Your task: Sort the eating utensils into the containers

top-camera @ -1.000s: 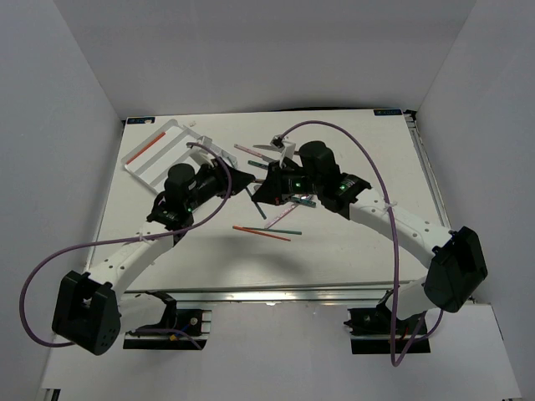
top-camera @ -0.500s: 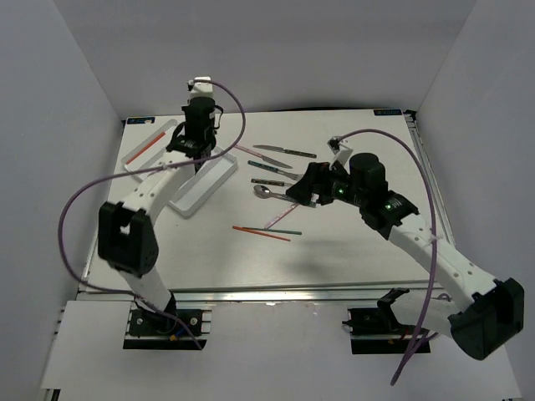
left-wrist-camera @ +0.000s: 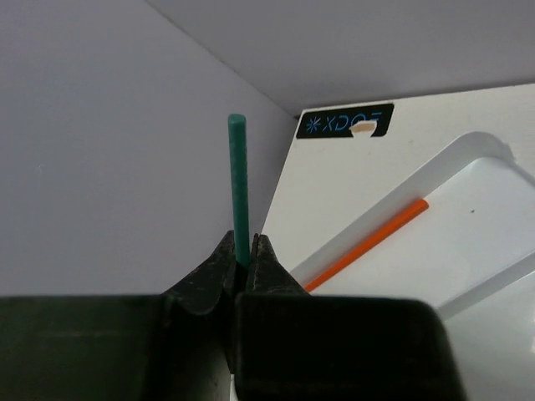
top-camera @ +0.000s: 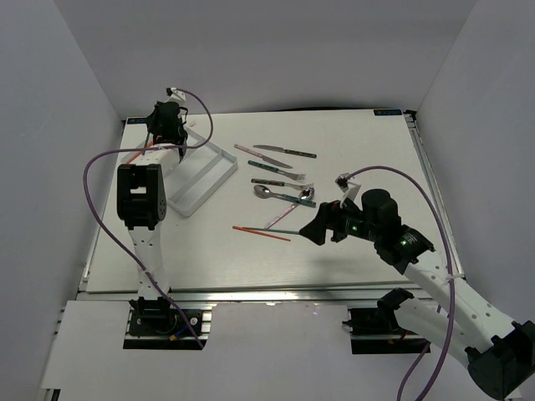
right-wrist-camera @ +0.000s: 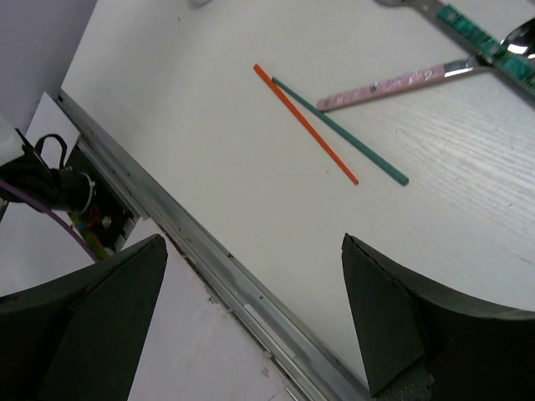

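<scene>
My left gripper hangs over the far left corner of the white tray. In the left wrist view it is shut on a teal chopstick that points up from the jaws. An orange chopstick lies in the tray. My right gripper is open and empty, near the table's front. Ahead of it lie an orange chopstick, a teal chopstick and a pink-handled utensil.
Several knives, forks and spoons lie scattered at the table's middle, right of the tray. The metal front rail runs below the right gripper. Grey walls close in on the left, back and right.
The left gripper closed and swung from the table's middle to the tray's far left corner. The right gripper opened and drew back toward the near right.
</scene>
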Available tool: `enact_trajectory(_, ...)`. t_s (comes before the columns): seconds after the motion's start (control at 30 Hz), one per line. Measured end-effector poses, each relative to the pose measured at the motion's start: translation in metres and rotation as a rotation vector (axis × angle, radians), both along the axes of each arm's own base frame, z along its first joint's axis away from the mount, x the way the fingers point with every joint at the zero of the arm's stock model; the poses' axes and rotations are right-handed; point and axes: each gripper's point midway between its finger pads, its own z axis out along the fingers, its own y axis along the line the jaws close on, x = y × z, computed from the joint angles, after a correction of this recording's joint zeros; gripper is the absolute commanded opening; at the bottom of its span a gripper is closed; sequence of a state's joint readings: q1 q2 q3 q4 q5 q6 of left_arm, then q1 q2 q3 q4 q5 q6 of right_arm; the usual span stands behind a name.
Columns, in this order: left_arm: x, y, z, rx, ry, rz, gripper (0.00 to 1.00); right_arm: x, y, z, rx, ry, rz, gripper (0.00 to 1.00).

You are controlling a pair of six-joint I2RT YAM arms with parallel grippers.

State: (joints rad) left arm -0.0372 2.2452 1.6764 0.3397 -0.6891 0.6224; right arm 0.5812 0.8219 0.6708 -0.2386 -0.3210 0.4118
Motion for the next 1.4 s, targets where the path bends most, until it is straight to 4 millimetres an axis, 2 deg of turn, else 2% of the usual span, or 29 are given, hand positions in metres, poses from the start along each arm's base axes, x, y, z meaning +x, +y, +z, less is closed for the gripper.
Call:
enact_trajectory(0.07,0.008,-0.002,0.001,0.020,-0.008,-0.044,0.00,-0.005,0.001,-0.009,-0.010,0.027,0.017,0.89)
enact_trajectory(0.27,0.031,-0.006,-0.002,0.059,-0.014,-0.146,0.03,-0.007,0.005,-0.014,-0.016,0.043,0.053,0.89)
enact_trajectory(0.4,0.038,-0.009,-0.014,0.069,0.009,-0.195,0.17,-0.005,0.005,-0.016,-0.025,0.038,0.057,0.89)
enact_trajectory(0.5,0.038,-0.007,-0.020,0.073,0.021,-0.217,0.23,-0.004,0.006,-0.018,-0.033,0.040,0.060,0.89)
enact_trajectory(0.53,0.038,-0.007,-0.021,0.075,0.024,-0.226,0.29,-0.004,0.006,-0.020,-0.036,0.043,0.061,0.89)
enact_trajectory(0.63,0.036,0.002,-0.028,0.071,0.037,-0.229,0.44,-0.003,0.006,-0.023,-0.045,0.047,0.063,0.89)
enact_trajectory(0.73,0.029,0.013,-0.044,0.064,0.068,-0.226,0.54,-0.003,0.005,-0.022,-0.046,0.042,0.063,0.89)
enact_trajectory(0.83,0.017,0.020,-0.065,0.052,0.106,-0.222,0.55,-0.002,0.004,-0.020,-0.048,0.030,0.056,0.89)
enact_trajectory(0.87,0.013,0.021,-0.073,0.045,0.122,-0.225,0.61,-0.002,0.003,-0.019,-0.049,0.025,0.052,0.89)
enact_trajectory(0.93,0.004,0.019,-0.086,0.030,0.151,-0.235,0.64,0.000,0.002,-0.015,-0.049,0.011,0.043,0.89)
enact_trajectory(1.0,0.000,0.014,-0.090,0.012,0.162,-0.253,0.76,0.002,0.002,-0.011,-0.048,-0.001,0.038,0.89)
enact_trajectory(1.07,-0.002,0.011,-0.084,-0.005,0.146,-0.266,0.83,0.003,0.002,-0.010,-0.048,-0.006,0.033,0.89)
enact_trajectory(1.1,-0.002,0.009,-0.077,-0.012,0.131,-0.271,0.90,0.004,0.002,-0.010,-0.049,-0.006,0.031,0.89)
enact_trajectory(1.17,-0.001,0.006,-0.058,-0.027,0.082,-0.273,0.94,0.004,0.002,-0.010,-0.049,-0.006,0.030,0.89)
enact_trajectory(1.3,-0.002,0.002,-0.008,-0.082,-0.050,-0.249,0.98,0.005,0.001,-0.011,-0.052,-0.005,0.024,0.89)
enact_trajectory(1.4,0.001,0.000,0.038,-0.166,-0.174,-0.207,0.98,0.012,0.002,-0.018,-0.086,0.009,0.015,0.89)
